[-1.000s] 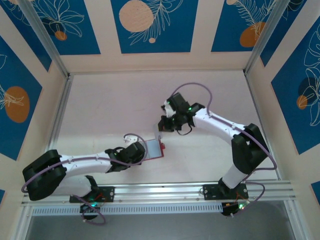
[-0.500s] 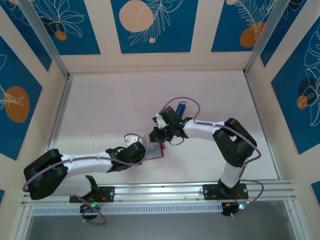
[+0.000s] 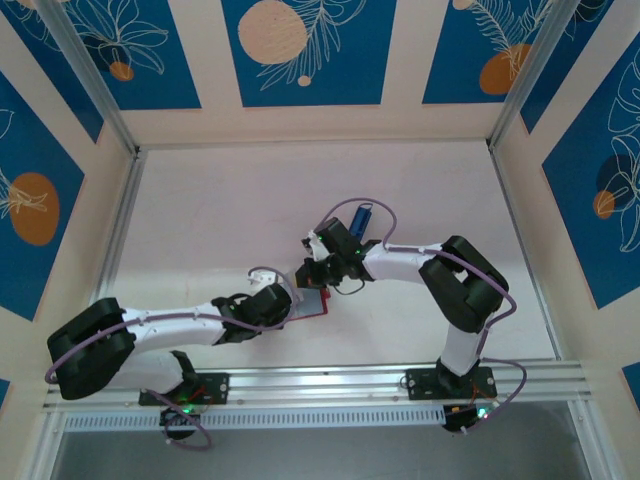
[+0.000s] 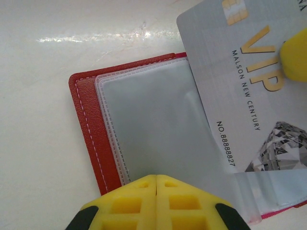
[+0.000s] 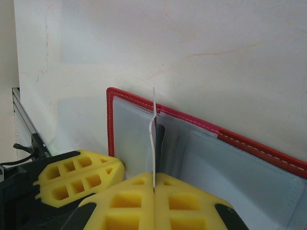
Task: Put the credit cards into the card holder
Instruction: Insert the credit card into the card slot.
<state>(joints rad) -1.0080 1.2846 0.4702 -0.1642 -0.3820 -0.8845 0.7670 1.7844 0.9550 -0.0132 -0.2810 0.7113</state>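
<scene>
One VIP credit card (image 4: pixel 240 96); right gripper (image 5: pixel 153 184), pinching it, has swung in to clear pocket (image 4: pixel 148 124) of card holder (image 4: pixel 86 124); left gripper (image 4: pixel 157 179) closed, pinning it; insertion imminent

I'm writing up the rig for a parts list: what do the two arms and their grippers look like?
The left arm and right arm have white links, bulky black joints and a thin purple cable looping alongside, with small green lights. The left gripper and right gripper have yellow jaws with rectangular cut-outs.
</scene>
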